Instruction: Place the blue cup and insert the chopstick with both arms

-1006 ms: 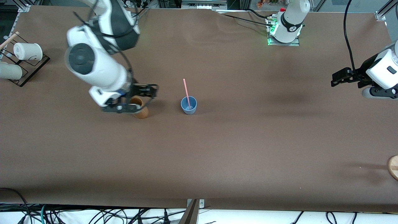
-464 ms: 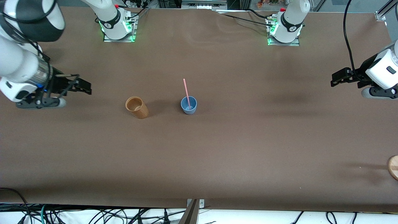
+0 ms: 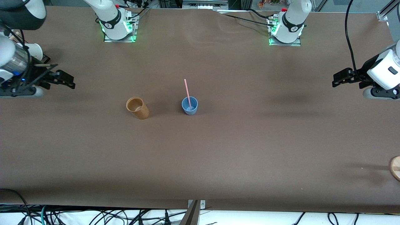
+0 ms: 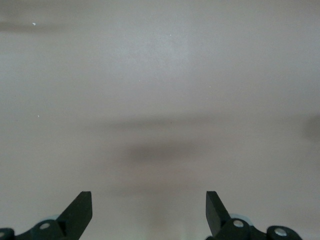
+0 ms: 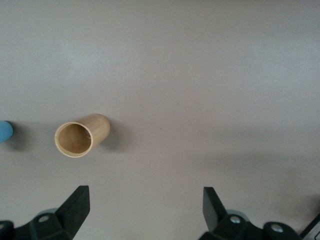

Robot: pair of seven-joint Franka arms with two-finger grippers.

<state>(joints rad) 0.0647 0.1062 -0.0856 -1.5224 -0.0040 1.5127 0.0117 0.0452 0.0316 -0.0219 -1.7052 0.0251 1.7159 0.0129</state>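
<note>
A: State the work surface.
B: One wide table (image 3: 237, 150) with a brown matte covering fills most of the front view. Soft shadows lie on it at centre right.

A: State what borders it.
B: Along the bottom edge, a white strip carries tangled black cables (image 3: 93, 215), with a metal bracket (image 3: 196, 204) at bottom centre. Aluminium frame rails (image 3: 386, 11) show at the upper right corner.

A: Anything else at the edges?
B: A black wire rack (image 3: 43, 57) sits at upper left; a round wooden disc (image 3: 395, 168) is cut off at lower right.
</note>
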